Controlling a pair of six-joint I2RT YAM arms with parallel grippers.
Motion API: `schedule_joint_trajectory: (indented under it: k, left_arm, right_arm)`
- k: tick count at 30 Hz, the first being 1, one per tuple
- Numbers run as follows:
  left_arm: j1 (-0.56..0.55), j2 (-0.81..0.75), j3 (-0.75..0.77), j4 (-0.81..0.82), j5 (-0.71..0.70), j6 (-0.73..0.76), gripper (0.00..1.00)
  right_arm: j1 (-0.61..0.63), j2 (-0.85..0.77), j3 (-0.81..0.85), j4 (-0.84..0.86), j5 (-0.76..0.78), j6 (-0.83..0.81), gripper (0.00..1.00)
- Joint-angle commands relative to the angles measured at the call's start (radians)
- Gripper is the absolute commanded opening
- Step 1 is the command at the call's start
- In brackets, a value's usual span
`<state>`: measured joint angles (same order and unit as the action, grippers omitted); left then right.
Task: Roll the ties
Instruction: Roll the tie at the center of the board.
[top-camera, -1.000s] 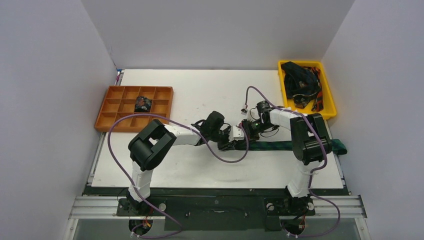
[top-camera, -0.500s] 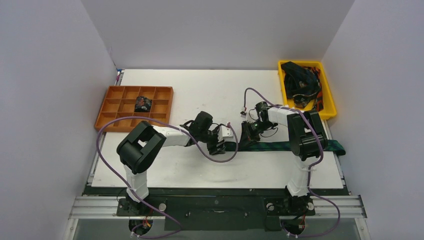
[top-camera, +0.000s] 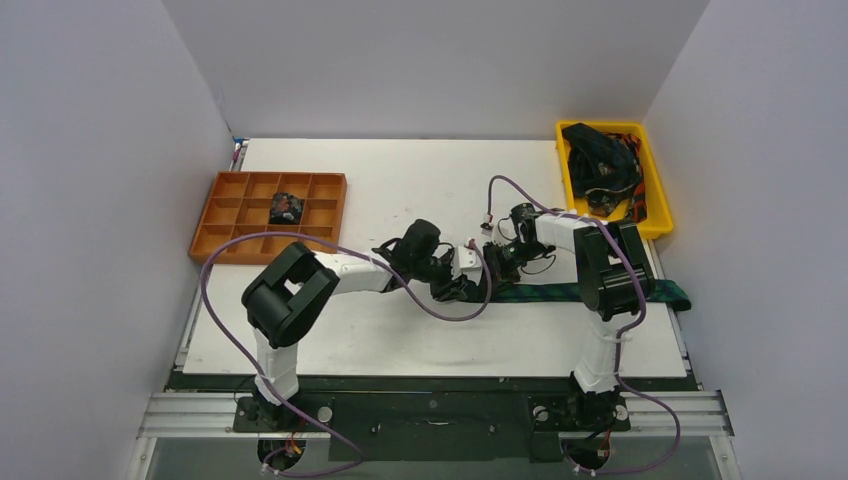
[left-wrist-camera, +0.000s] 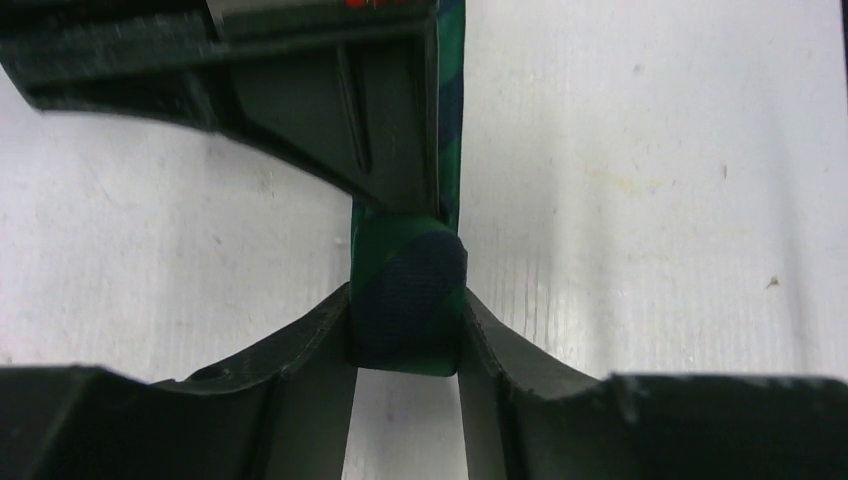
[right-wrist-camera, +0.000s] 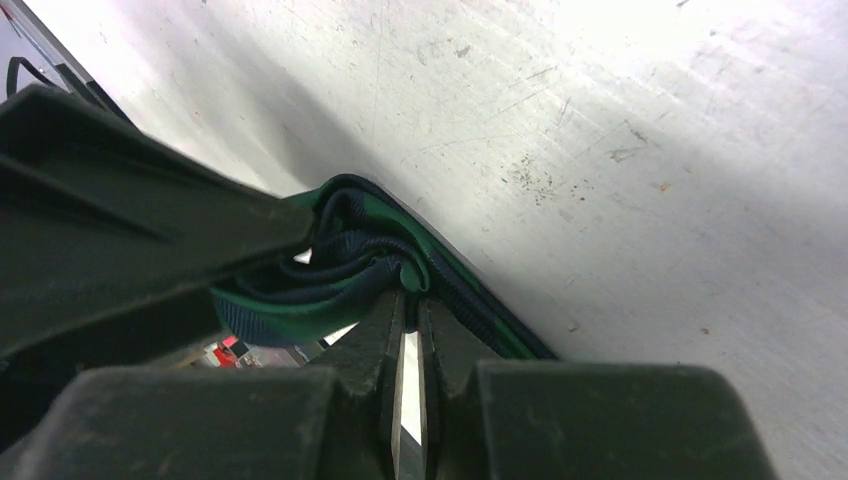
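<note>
Far left in the top view, we see an orange plastic tray of square compartments (top-camera: 228, 243) on the white scuffed surface (top-camera: 400, 180). A small dark coiled tie (top-camera: 286, 208) sits in one of its middle compartments. Neither wrist view shows these.

At centre the left gripper (top-camera: 463, 290) meets the right gripper (top-camera: 497, 262) over the end of a green and navy plaid fabric tie (top-camera: 560, 292). The tie lies flat along the surface out to the right edge. From above, the arms hide the contact.

The left wrist view fills that in. The tie's end is rolled into a short, fat cylinder of woven fabric (left-wrist-camera: 405, 305). The left gripper (left-wrist-camera: 405, 345) is part-spread, and its dark curved fingers (left-wrist-camera: 310, 335) press on both sides of the roll, pinching it. A dark finger of the right gripper (left-wrist-camera: 330, 100) comes down on the roll from above.

The right wrist view shows the roll's side with its layered, soft folds (right-wrist-camera: 350, 250). The right gripper (right-wrist-camera: 405, 310) is pressed nearly together, with only a thin slit of light, and its tips nip a fold of the tie.

Far right, only in the top view, a yellow plastic bin (top-camera: 566, 170) holds a loose tangled heap of dark ties (top-camera: 600, 160).
</note>
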<state>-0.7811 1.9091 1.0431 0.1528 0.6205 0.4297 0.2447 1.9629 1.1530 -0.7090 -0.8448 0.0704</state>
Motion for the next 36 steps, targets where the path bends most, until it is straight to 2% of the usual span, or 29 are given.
schedule_joint_trajectory:
  k: [1,5,13,19,23,28,30,36]
  left_arm:
    - [-0.021,0.029,0.090,0.074,0.056,-0.045,0.33]
    - [-0.027,0.088,0.131,0.086,0.048,-0.079,0.32]
    - [-0.040,0.175,0.143,0.059,0.028,-0.058,0.39]
    - [-0.037,0.204,0.141,-0.076,-0.038,0.019,0.30]
    - [-0.011,0.182,0.121,-0.227,-0.026,0.085,0.24]
    - [0.003,0.171,0.127,-0.312,0.003,0.130,0.21]
    - [0.003,0.176,0.141,-0.321,0.008,0.128,0.20]
    - [0.003,0.192,0.161,-0.318,0.014,0.104,0.20]
  right_arm:
    - [0.012,0.066,-0.007,0.067,0.177,-0.059,0.00]
    - [0.013,0.067,-0.006,0.069,0.157,-0.060,0.00]
    - [0.018,0.061,-0.016,0.103,0.127,-0.033,0.00]
    - [0.007,0.028,-0.026,0.119,0.091,-0.014,0.00]
    - [-0.047,-0.048,-0.027,0.045,0.063,-0.056,0.13]
    - [-0.109,-0.119,0.012,-0.082,-0.029,-0.130,0.35]
    - [-0.103,-0.144,0.018,-0.091,-0.066,-0.119,0.41]
    - [-0.022,-0.143,0.015,-0.054,-0.107,-0.027,0.43]
